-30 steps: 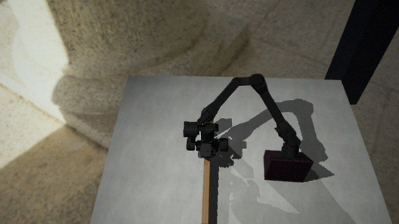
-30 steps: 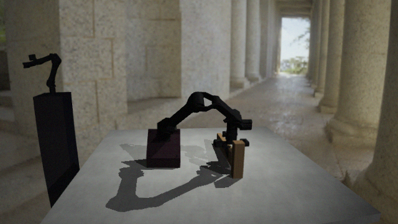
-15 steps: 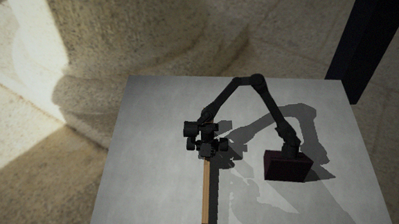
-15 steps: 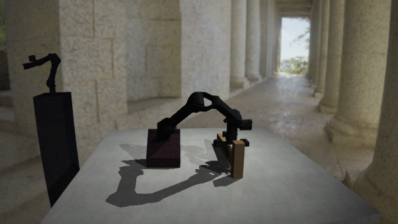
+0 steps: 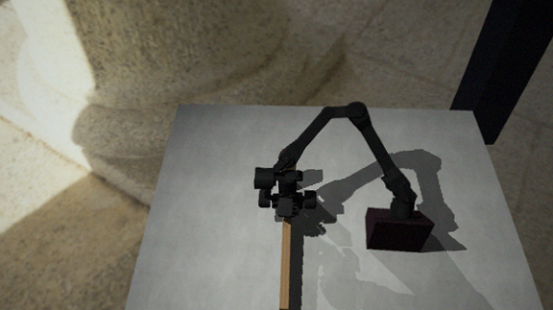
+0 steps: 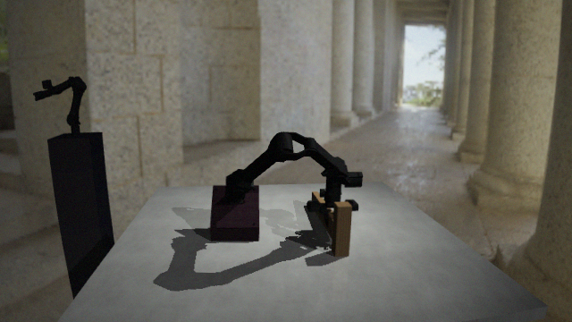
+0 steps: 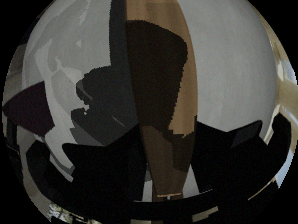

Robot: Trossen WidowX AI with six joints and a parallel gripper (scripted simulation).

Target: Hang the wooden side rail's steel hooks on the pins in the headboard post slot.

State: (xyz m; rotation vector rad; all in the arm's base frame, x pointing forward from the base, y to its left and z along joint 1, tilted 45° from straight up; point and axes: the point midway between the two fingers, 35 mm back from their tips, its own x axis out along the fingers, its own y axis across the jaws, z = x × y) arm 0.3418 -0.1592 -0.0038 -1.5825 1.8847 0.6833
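The wooden side rail point(image 5: 285, 265) point(image 6: 318, 197) point(image 7: 187, 95) is long and narrow and stands on edge, its far end low by the table point(image 5: 200, 237) point(image 6: 268, 291). My gripper point(image 5: 287, 213) point(image 6: 332, 208) point(image 7: 162, 120) is shut on the rail near its post-side end, with one finger on each side. The headboard post point(image 6: 342, 230) stands upright as a wooden block just beyond the gripper, with the rail's end close to it. In the top view the arm mostly covers the post. The hooks, pins and slot are hidden, so I cannot tell whether they touch.
My arm's dark red base block point(image 5: 397, 234) point(image 6: 234, 216) point(image 7: 31, 109) stands on the table, to one side of the rail. A tall dark pedestal point(image 5: 516, 54) point(image 6: 80, 197) stands off the table's edge, carrying another dark arm point(image 6: 77, 100). Shadows fall beside the rail.
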